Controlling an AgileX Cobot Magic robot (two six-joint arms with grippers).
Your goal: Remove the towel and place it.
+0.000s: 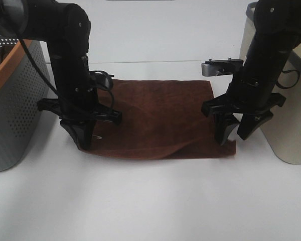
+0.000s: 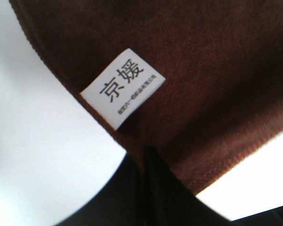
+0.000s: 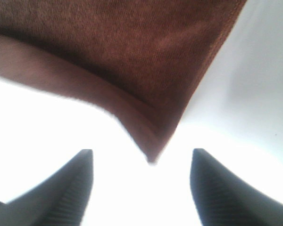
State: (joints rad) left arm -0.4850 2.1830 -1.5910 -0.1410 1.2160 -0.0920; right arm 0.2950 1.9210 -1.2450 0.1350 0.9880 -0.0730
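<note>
The dark brown towel (image 1: 160, 115) lies spread on the white table between the two arms, with its front edge slightly folded over near the right corner. My left gripper (image 1: 85, 142) is at the towel's front left corner, and its dark fingers (image 2: 153, 193) are closed together on the cloth edge. The small white label (image 2: 122, 88) sits just beside them and shows as a speck in the high view (image 1: 96, 135). My right gripper (image 1: 234, 135) is open at the front right corner. In the right wrist view the towel's corner (image 3: 155, 136) points into the gap of the gripper (image 3: 148, 188).
A grey perforated basket (image 1: 15, 100) with an orange inner rim stands at the left edge. A beige container (image 1: 291, 130) stands at the right, close behind the right arm. White table (image 1: 150, 201) lies in front of the towel.
</note>
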